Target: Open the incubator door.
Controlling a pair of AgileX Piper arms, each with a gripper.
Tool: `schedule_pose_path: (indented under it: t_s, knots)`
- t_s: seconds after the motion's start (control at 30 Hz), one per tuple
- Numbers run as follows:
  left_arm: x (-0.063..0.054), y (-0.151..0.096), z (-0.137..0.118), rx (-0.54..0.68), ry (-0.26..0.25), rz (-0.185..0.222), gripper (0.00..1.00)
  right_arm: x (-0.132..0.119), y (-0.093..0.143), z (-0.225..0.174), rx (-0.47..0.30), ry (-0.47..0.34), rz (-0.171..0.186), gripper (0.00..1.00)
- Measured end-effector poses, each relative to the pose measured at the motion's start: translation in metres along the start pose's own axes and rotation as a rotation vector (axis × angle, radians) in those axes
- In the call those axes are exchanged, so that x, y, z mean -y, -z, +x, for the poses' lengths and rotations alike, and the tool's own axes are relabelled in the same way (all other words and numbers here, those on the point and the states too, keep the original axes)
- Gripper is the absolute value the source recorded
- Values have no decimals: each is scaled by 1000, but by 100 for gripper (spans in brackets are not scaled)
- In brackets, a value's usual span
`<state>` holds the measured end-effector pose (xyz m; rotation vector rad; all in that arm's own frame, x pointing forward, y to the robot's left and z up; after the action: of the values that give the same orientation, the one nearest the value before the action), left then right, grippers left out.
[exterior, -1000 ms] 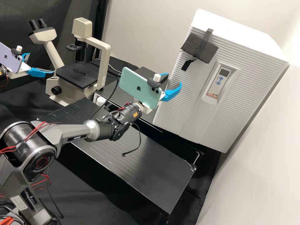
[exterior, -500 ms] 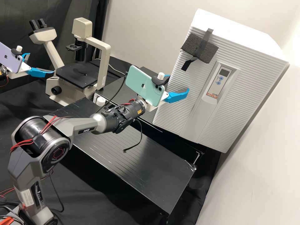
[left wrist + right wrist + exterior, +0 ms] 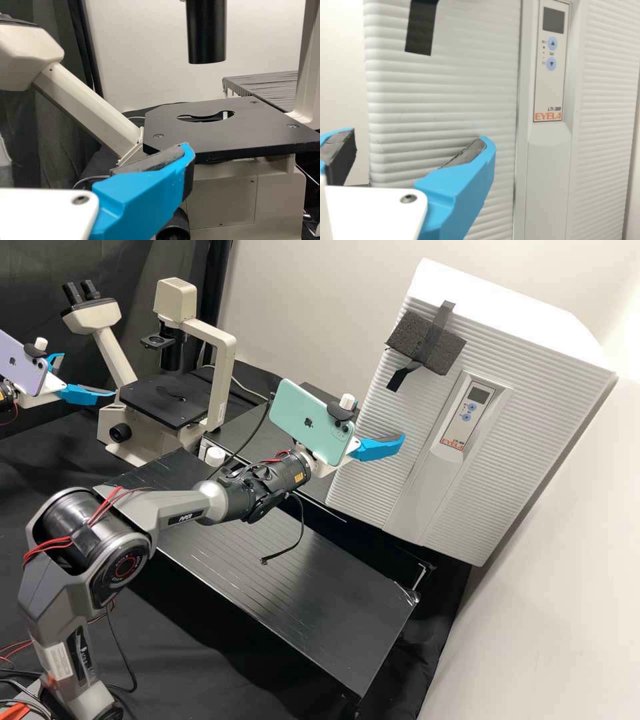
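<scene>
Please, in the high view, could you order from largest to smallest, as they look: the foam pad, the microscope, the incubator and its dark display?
1. Incubator
2. Microscope
3. Foam pad
4. Dark display

high: farther off, slants down | left wrist: near, faces microscope [image 3: 163, 401] | right wrist: near, faces incubator [image 3: 477, 453] | high shares both

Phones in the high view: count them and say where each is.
2: a green phone mounted on the right gripper, a purple phone mounted on the left gripper.
</scene>
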<state>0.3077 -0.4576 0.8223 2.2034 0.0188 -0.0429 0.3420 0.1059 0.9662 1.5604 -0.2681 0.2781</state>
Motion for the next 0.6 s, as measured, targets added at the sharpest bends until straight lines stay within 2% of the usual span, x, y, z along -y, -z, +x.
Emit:
schedule_pose_path:
  t_s: [0.6]
  knots:
    - [0, 0, 0, 0, 0, 0, 100, -1, 0, 1, 2, -4, 1, 0]
